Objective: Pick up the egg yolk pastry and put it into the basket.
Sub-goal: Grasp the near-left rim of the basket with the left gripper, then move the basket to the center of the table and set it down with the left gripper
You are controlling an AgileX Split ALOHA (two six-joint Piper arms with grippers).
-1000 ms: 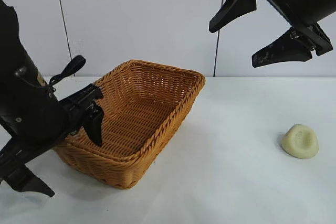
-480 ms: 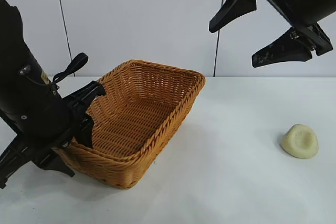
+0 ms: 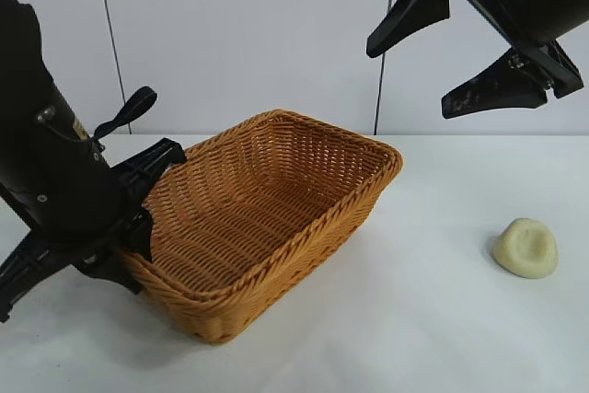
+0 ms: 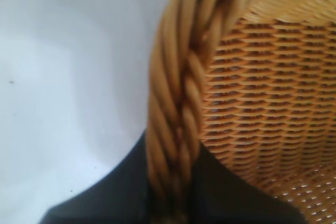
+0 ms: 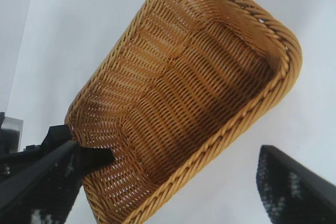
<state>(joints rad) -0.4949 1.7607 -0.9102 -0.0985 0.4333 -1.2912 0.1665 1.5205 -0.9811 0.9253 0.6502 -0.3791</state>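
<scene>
We see the left gripper clamped on the braided rim of the wicker basket at its near left corner, one finger inside the wall and one outside; the wrist view shows the rim pinched between both dark fingers. The egg yolk pastry lies on the white table, well apart from the basket to the right. The right gripper hangs high above the table, jaws spread wide, holding nothing.
</scene>
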